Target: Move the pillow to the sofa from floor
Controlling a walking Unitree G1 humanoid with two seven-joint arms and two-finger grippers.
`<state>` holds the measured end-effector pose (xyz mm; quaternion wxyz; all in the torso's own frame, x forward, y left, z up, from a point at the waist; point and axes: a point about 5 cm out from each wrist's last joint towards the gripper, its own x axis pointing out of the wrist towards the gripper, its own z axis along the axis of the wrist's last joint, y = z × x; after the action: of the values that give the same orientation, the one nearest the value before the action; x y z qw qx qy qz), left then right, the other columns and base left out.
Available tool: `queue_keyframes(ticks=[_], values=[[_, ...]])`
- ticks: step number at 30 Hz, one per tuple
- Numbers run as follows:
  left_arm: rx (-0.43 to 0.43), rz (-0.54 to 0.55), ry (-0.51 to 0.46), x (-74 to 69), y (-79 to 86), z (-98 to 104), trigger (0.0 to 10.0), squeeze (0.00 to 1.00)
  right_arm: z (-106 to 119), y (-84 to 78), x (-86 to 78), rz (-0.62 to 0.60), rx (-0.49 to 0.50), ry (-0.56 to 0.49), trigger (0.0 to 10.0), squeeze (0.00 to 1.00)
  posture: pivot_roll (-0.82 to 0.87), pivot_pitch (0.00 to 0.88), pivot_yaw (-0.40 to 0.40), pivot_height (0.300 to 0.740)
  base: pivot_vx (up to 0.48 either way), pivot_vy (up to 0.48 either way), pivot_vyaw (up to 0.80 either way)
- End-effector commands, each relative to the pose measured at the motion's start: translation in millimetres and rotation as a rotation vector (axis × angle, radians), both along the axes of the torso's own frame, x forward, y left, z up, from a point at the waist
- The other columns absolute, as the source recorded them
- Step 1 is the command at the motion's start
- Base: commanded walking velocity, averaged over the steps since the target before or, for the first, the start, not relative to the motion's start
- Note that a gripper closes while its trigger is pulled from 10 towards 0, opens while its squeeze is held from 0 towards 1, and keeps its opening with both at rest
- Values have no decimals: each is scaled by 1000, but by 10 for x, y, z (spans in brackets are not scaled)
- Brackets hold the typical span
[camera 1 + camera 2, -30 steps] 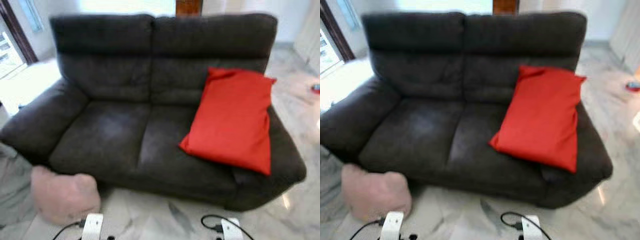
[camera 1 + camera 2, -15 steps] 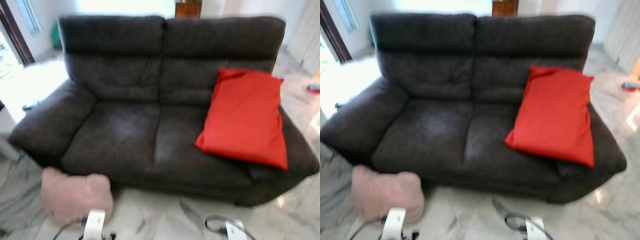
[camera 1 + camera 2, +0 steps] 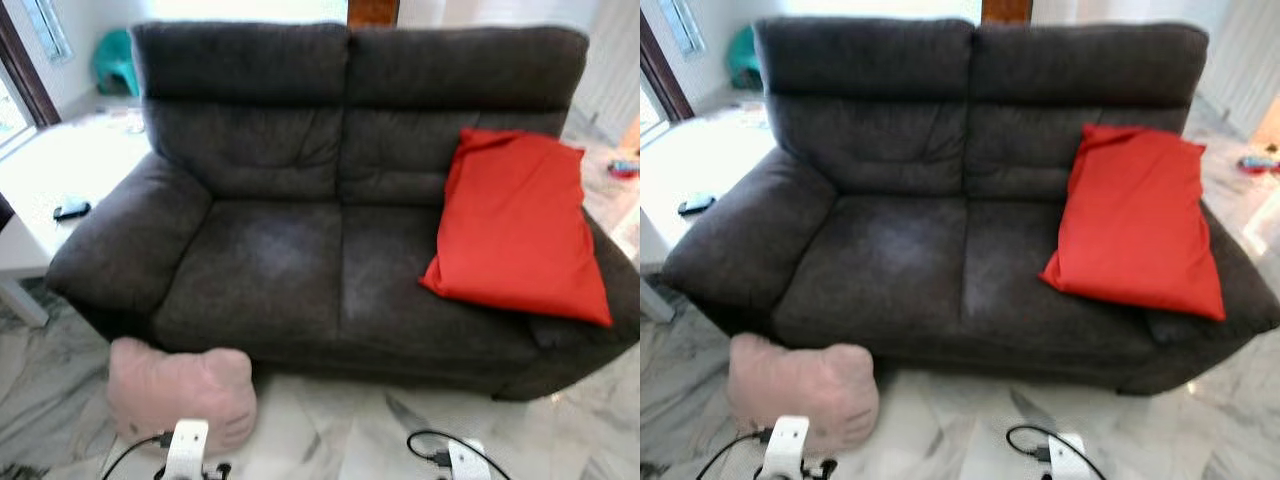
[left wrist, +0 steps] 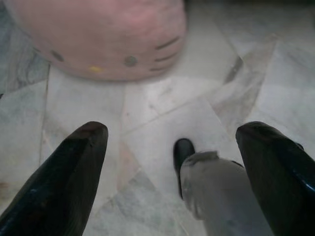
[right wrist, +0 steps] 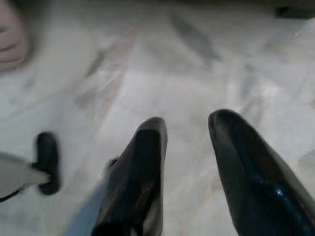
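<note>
Here, listed from the robot's left to its right:

White side table point(image 3: 45, 185): stands at the sofa's left end, with a small dark object point(image 3: 72, 210) lying on its top. A teal item point(image 3: 113, 62) shows behind it by the wall.

Pink pillow point(image 3: 180, 392): on the marble floor point(image 3: 330, 435), pressed against the sofa's front base below the left armrest. In the left wrist view the pillow point(image 4: 96, 37) shows a printed face with whisker marks and a small yellow spot.

Left gripper point(image 4: 172, 177): hangs low over the floor just short of the pink pillow, not touching it. Its two black fingers point(image 4: 64, 182) stand wide apart with nothing between them. The top of the white left arm point(image 3: 186, 448) shows at the lower edge of the head views, cable attached.

Sofa point(image 3: 300, 260): dark grey, two seats, high padded back, both seat cushions bare on the left and middle.

Red cushion point(image 3: 520, 225): leans upright-tilted against the backrest and right armrest on the right seat.

Right gripper point(image 5: 184, 172): hangs over bare marble floor, well apart from the pillow. Its fingers point(image 5: 140, 182) are spread slightly, a narrow gap between them, holding nothing. The right arm point(image 3: 465, 462) shows at the lower edge, with a black cable looped beside it.
</note>
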<state>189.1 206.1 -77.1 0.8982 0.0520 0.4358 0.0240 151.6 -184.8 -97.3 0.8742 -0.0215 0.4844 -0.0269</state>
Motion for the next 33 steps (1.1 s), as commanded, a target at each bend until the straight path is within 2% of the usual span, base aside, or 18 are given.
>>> queue_keyframes(ticks=[1, 33], values=[[7, 8, 4, -14, 36, -1, 10000, 0, 11, 5, 28, -4, 3, -9, 10000, 0, -3, 0, -16, 740, 0, 390, 0], [8, -1, 6, -26, 27, -8, 10000, 0, 5, 25, 14, 9, 13, -11, 10000, 0, 4, 0, -22, 740, 0, 390, 0]])
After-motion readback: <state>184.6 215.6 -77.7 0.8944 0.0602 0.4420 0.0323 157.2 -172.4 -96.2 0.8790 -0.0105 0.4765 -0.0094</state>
